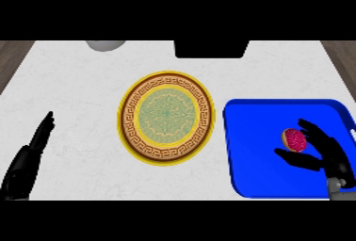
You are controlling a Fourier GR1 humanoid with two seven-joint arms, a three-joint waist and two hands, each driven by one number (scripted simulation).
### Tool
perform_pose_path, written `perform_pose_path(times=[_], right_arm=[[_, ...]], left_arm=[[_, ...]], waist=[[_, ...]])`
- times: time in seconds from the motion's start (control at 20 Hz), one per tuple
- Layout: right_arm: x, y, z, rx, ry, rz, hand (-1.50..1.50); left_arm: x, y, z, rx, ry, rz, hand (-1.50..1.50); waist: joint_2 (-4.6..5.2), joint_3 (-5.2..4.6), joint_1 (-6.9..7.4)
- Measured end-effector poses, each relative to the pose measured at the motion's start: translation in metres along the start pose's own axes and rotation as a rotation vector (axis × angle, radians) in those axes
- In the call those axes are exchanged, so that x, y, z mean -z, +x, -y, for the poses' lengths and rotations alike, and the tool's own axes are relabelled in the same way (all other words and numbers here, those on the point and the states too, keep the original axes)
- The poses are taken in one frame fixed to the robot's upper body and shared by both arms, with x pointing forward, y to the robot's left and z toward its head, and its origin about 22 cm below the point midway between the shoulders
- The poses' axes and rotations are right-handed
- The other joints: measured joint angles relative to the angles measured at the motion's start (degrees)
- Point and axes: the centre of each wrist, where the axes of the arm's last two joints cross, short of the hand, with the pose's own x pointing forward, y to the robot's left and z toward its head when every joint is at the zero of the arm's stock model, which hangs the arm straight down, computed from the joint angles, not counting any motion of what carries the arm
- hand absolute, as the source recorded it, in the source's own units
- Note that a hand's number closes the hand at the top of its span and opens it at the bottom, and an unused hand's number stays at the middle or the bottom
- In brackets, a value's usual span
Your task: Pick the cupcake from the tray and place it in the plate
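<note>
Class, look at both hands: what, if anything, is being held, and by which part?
The right hand curls round the cupcake at its sides, over the blue tray. The left hand holds nothing.

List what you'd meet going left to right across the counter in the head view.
Left hand → plate → blue tray → cupcake → right hand, its fingers and thumb curled around the cupcake.

Bare counter (83, 94) between tray (250, 141) and plate (165, 117); grey object (106, 45), black block (211, 49) at far edge.
</note>
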Motion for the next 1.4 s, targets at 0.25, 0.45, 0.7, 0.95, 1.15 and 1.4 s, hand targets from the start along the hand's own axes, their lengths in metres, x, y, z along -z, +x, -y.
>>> perform_pose_path(times=[0.25,0.45,0.7,0.95,1.15,1.4], right_arm=[[0.007,-0.004,-0.003,0.014,-0.02,0.046,1.5],[0.009,-0.005,-0.007,-0.002,-0.033,0.067,1.5],[0.028,0.049,0.003,-0.334,0.091,0.311,1.5],[0.038,0.106,0.02,-0.705,0.211,0.566,1.5],[0.051,0.147,0.036,-0.815,0.209,0.727,1.5],[0.066,0.186,0.049,-0.789,0.155,0.931,1.5]], left_arm=[[0.001,0.002,0.002,-0.001,0.001,-0.006,0.0],[0.0,0.001,-0.002,0.002,0.005,-0.005,0.0],[0.01,0.01,0.007,-0.004,-0.049,0.046,0.0],[0.021,0.024,0.018,-0.008,-0.099,0.105,0.0],[0.027,0.027,0.021,-0.01,-0.115,0.117,0.0],[0.03,0.027,0.022,-0.009,-0.104,0.104,0.0]], waist=[[-0.05,-0.06,-0.02],[-0.06,-0.07,-0.02],[1.05,-0.05,4.56],[2.37,0.01,8.83],[2.68,0.2,9.25],[2.47,0.3,8.04]])
